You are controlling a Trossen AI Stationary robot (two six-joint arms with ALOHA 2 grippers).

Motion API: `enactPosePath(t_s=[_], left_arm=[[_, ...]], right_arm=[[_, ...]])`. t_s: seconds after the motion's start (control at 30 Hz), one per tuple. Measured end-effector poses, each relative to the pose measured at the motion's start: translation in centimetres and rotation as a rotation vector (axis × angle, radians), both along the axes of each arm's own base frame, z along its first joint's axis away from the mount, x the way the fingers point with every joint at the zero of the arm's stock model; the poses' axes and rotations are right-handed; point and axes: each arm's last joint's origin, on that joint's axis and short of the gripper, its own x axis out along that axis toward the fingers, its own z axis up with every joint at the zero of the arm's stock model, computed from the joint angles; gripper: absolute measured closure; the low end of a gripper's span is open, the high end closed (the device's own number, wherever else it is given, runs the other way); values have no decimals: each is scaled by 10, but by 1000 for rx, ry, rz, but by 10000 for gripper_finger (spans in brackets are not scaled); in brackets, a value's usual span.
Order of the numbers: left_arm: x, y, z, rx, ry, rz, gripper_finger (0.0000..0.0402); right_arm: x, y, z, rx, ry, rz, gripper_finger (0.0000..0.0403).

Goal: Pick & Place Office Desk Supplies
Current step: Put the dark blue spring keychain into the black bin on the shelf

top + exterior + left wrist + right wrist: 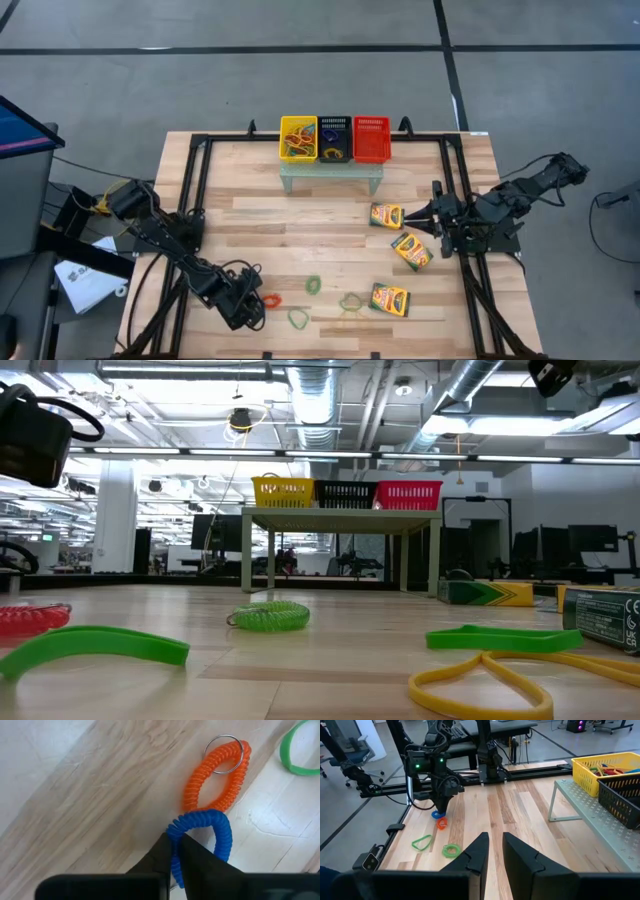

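Left gripper: the left gripper [172,862] is sitting low over the front left part of the table [250,215], its two fingers pressed together and pinching the blue coil band [215,832] between them.
Blue coil band: it is lying at the fingertips and touching the orange coil band [212,777] just beyond it; the right wrist view is showing the same pair, blue [438,814] and orange [442,823], under the far arm.
Orange coil band: it is resting flat on the wood, carrying a small metal ring [223,753] at its far end.
Right gripper: the right gripper [492,852] is waiting at the right edge of the table, its fingers standing close with only a narrow gap, holding nothing.
Other loops: a green coil band [270,616] is lying mid-table; a flat green loop [298,319] and a yellow loop [480,685] are lying near the front edge.
Crayon boxes: three crayon boxes are lying on the right half, one [386,215] just in front of the right gripper, one [411,250] below it, one [389,299] nearest the front.
Baskets: the yellow basket [298,139], already holding several bands, is standing beside the black basket [334,138] and red basket [371,138] on a small raised shelf [330,175] at the back.
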Motion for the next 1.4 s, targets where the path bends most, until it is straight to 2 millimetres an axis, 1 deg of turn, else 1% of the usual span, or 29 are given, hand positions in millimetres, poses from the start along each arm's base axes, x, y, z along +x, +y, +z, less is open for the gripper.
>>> enactPosePath(t_s=[0.1, 0.2, 0.27, 0.37, 0.5, 0.6, 0.7, 0.77, 0.87, 0.93, 1.07, 1.13, 1.23, 1.3, 1.4], left_arm=[[0, 0, 1, -3, -7, 0, 379], [-1, 1, 6, -26, -15, -1, 378], [-3, 2, 18, -59, -36, -4, 383], [-5, 7, 39, -76, -129, 15, 388], [-7, 19, 71, 31, -368, 37, 386], [-6, 34, 91, 198, -532, 52, 386], [0, 55, 107, 369, -624, 81, 387], [9, 70, 114, 467, -657, 106, 386], [28, 90, 123, 582, -699, 131, 386], [44, 104, 130, 645, -742, 156, 386], [70, 128, 136, 746, -810, 194, 386], [81, 136, 138, 787, -852, 198, 386], [96, 145, 138, 814, -919, 160, 386], [103, 148, 137, 812, -962, 143, 385], [109, 152, 131, 803, -973, 133, 385]], right_arm=[[0, 0, 0, 0, 0, 0, 349], [0, 0, 0, 0, 0, 0, 349], [0, 0, 0, 0, 0, 0, 349], [0, 0, 0, 0, 0, 0, 349], [0, 0, 0, 0, 0, -1, 349], [4, 0, -1, -7, 10, -14, 349], [10, 1, -3, -10, 15, -33, 349], [16, 2, -5, -16, 24, -52, 349], [30, 2, -9, -61, 41, -107, 344], [40, 3, -13, -117, 59, -128, 337], [63, 4, -20, -193, 65, -165, 316], [73, 4, -23, -216, 60, -178, 302], [84, 3, -28, -243, 58, -195, 280], [89, 1, -30, -250, 62, -206, 266], [91, -1, -30, -249, 62, -218, 249]])
